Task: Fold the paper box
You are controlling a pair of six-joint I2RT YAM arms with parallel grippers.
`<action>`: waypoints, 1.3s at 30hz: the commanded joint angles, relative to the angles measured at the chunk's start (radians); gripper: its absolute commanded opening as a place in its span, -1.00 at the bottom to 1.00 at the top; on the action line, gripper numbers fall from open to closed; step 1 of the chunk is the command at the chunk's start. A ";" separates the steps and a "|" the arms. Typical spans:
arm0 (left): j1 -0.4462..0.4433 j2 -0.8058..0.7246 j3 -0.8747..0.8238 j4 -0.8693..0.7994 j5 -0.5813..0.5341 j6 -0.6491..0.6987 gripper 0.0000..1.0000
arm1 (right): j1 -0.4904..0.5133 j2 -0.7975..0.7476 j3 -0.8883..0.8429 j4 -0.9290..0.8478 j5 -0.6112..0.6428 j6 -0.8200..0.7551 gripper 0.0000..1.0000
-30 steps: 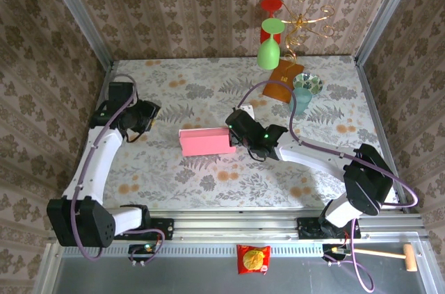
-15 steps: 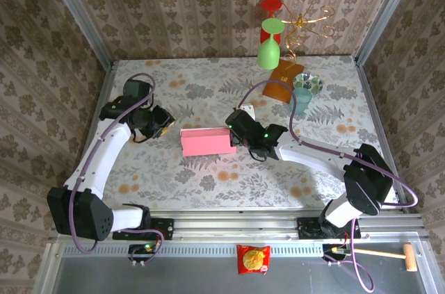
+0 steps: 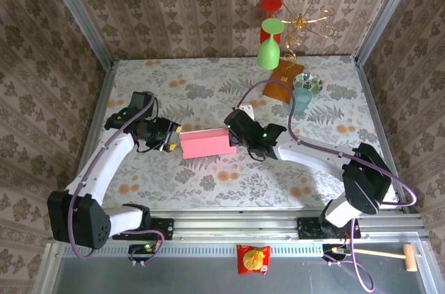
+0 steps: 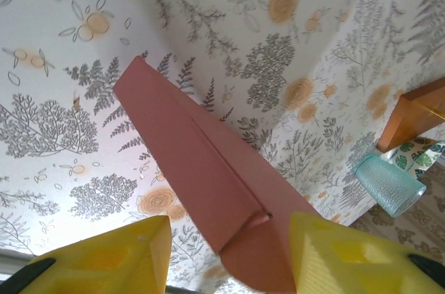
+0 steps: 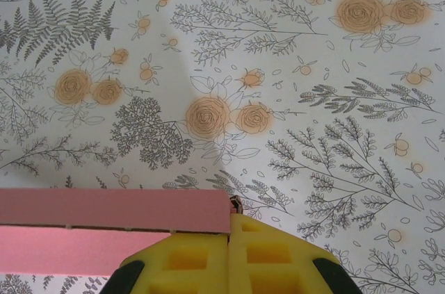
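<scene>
While both arms reach in over the flowered table (image 3: 208, 183), the paper box (image 3: 206, 144) is held up above its middle as a slim pink rectangle, long side running left to right. All places below are given from that box.

The left gripper (image 3: 172, 141) sits at the box's left end. In the left wrist view its yellow fingers (image 4: 111, 259) stand well apart, one on each side of the box end (image 4: 208, 183), which pokes in between them with a rounded flap showing. There is a clear gap on one side, and on the other the flap overlaps the pad, so contact can't be judged. Nothing is clamped.

The right gripper (image 3: 233, 137) sits at the box's right end. In the right wrist view its pads (image 5: 188, 263) are pressed together right at the box's end edge (image 5: 111, 210). The edge is pinched between them.

Beyond the box to the far right are an orange-brown packet (image 3: 283, 80), a teal cup (image 3: 302, 101) just beside it and a patterned bowl (image 3: 307, 83). A green glass (image 3: 268, 52) hangs further back.
</scene>
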 commanded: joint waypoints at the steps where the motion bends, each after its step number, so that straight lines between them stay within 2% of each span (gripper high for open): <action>1: -0.009 -0.021 -0.023 0.066 0.041 -0.093 -0.04 | 0.007 0.052 -0.018 -0.140 0.002 0.010 -1.00; 7: -0.010 -0.027 -0.044 0.098 0.028 -0.115 -0.05 | 0.008 0.059 -0.014 -0.144 -0.001 0.010 -1.00; 16: -0.032 -0.100 -0.113 0.134 -0.009 -0.194 -0.21 | 0.007 0.072 0.000 -0.159 0.005 0.017 -1.00; 22: -0.061 -0.148 -0.176 0.230 -0.057 -0.261 -0.19 | 0.008 0.083 0.020 -0.182 0.013 0.033 -1.00; 29: -0.069 -0.175 -0.222 0.282 -0.056 -0.290 -0.16 | 0.007 0.086 0.029 -0.207 0.020 0.045 -1.00; 31: -0.045 -0.193 -0.212 0.275 -0.059 -0.257 -0.12 | 0.008 0.083 0.028 -0.208 0.020 0.047 -1.00; 34: 0.015 -0.183 -0.152 0.243 -0.025 -0.134 -0.08 | 0.008 0.080 0.028 -0.210 0.021 0.046 -1.00; 37: 0.042 -0.147 -0.050 0.164 -0.008 0.057 -0.17 | 0.007 0.082 0.029 -0.211 0.021 0.046 -1.00; 39: 0.043 -0.118 -0.008 0.143 0.013 0.138 -0.21 | 0.007 0.082 0.029 -0.211 0.020 0.046 -1.00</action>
